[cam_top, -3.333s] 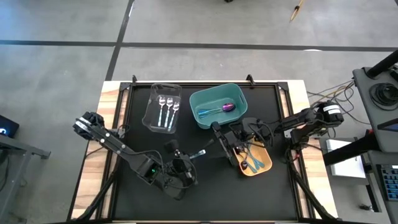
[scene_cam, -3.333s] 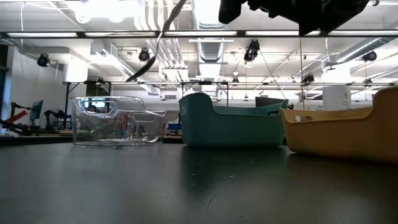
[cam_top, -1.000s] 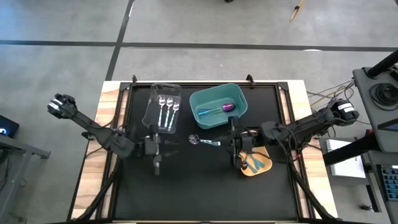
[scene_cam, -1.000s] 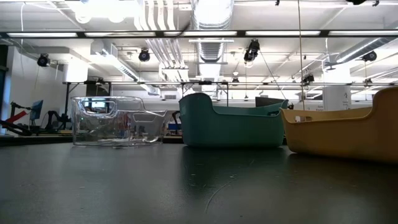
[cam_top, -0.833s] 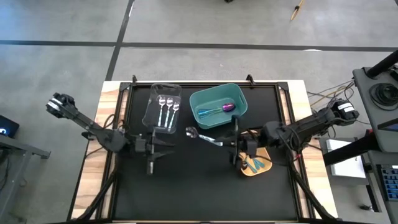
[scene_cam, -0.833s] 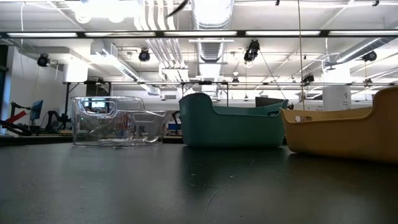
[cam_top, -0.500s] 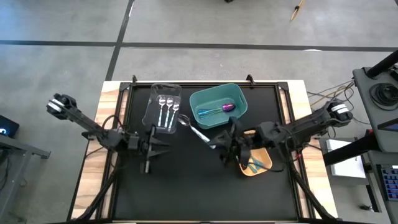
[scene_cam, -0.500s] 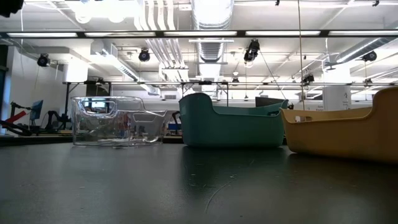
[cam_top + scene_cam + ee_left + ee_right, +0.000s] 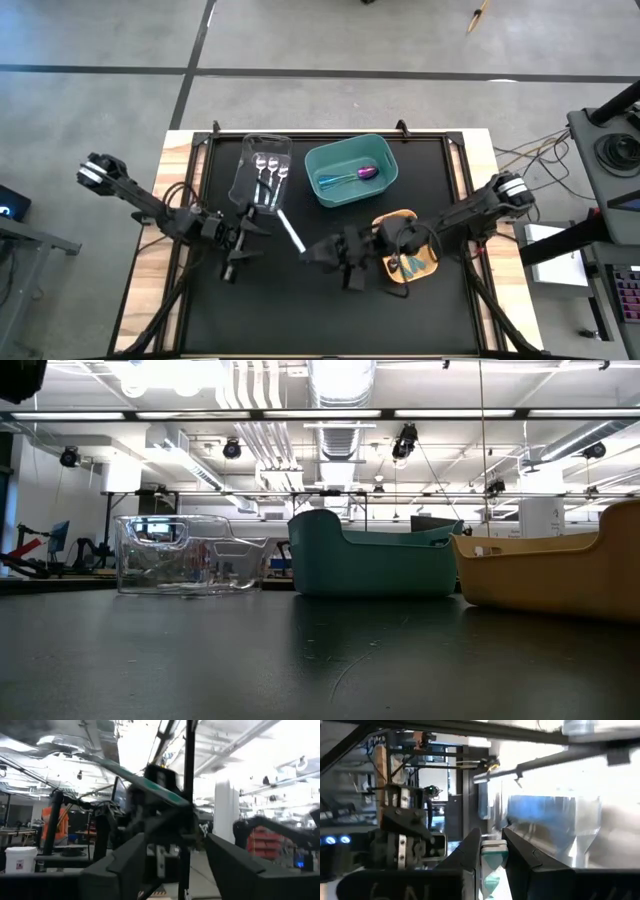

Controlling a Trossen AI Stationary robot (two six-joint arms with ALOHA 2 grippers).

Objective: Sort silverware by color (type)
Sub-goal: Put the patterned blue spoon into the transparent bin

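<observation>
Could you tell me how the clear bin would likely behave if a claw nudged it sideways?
The clear bin looks thin-walled and holds only a few silver spoons, so it is probably light and would slide easily. It is low and wide, so tipping seems unlikely. The spoons lie loose inside and may rattle or shift.

A black table (image 9: 420, 310) with pale wooden side edges stands on a grey concrete floor (image 9: 100, 100). Toward its back sit a clear bin (image 9: 247, 155) and, just to the right of it, a teal bin (image 9: 318, 160). An orange bin (image 9: 425, 262) lies nearer the front right. Ceiling lights (image 9: 470, 413) and pipes (image 9: 340, 380) fill the room behind.
</observation>
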